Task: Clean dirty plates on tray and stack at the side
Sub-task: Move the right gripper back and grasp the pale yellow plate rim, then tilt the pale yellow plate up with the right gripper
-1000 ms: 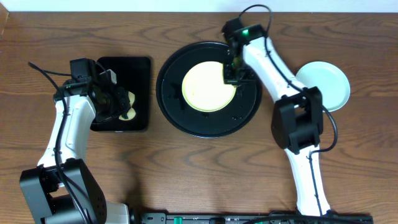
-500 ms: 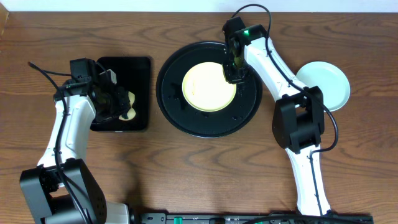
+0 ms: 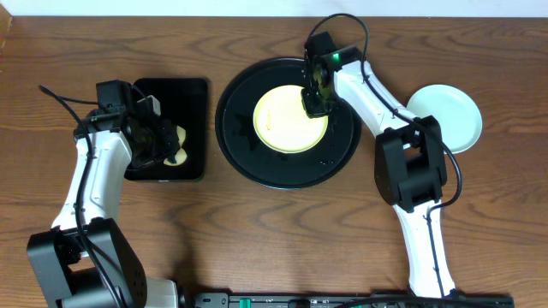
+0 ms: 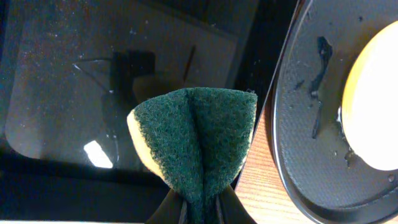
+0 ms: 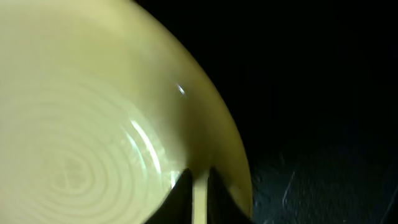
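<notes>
A pale yellow plate (image 3: pixel 287 121) lies on the large round black tray (image 3: pixel 336 158). My right gripper (image 3: pixel 313 103) is nearly shut just inside the plate's right rim. In the right wrist view the rim (image 5: pixel 93 112) runs to the right of my gripper's (image 5: pixel 199 202) two dark fingers, with the tray (image 5: pixel 311 93) beyond. A pale blue plate (image 3: pixel 445 115) lies on the table to the right of the tray. I cannot tell whether another plate lies under it. My left gripper (image 3: pixel 165 145) is shut on a green and yellow sponge (image 4: pixel 196 140), held over the rectangular tray.
The smaller rectangular black tray (image 3: pixel 184 94) lies left of the round tray, wet and glossy in the left wrist view (image 4: pixel 74 74). Water streaks show on the round tray (image 4: pixel 311 143). A strip of wooden table separates the two trays.
My right gripper has shifted a little to the left along the yellow plate's right rim. The left arm and sponge have not moved.
</notes>
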